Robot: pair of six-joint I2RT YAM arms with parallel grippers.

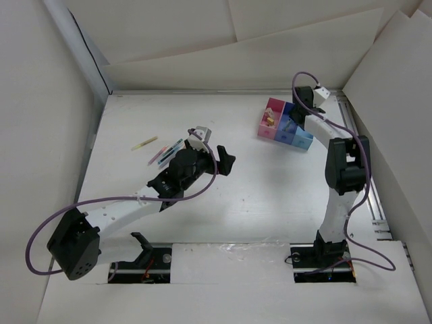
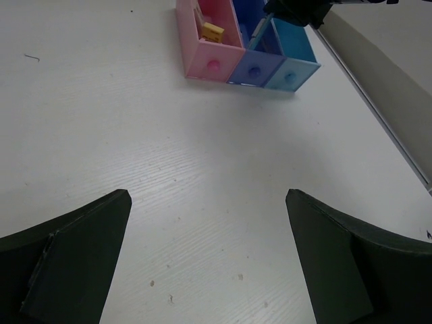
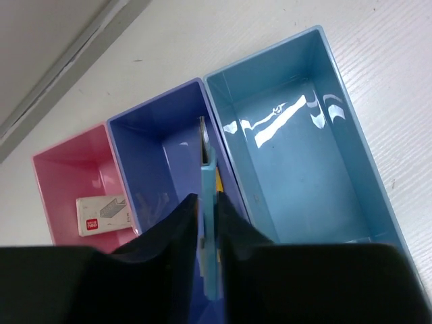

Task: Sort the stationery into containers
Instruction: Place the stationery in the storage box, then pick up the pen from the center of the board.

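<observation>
Right gripper point(image 3: 208, 202): clenched on a light-blue cutter over the dark blue bin point(image 3: 158, 148).
Pink bin point(image 3: 64, 169): small items point(image 3: 101, 214) filed.
Left gripper point(image 2: 208, 202): released, holding nothing.
Outstanding: pens point(image 1: 165, 152) on the worktop point(image 1: 270, 196), far left.

A bare stretch of white table point(image 2: 135, 101) runs from the left gripper point(image 2: 208, 199), its fingers spread wide, up to the row of bins point(image 2: 253, 69), open for a pass. The right gripper point(image 3: 208, 206), clamped on a light-blue cutter point(image 3: 208, 175), hangs over the dark-blue bin point(image 3: 158, 155) and blocks its mouth. The light-blue bin point(image 3: 297, 155) beside it stands unobstructed. A raised rail point(image 2: 385, 101) borders the table just right of the bins.
</observation>
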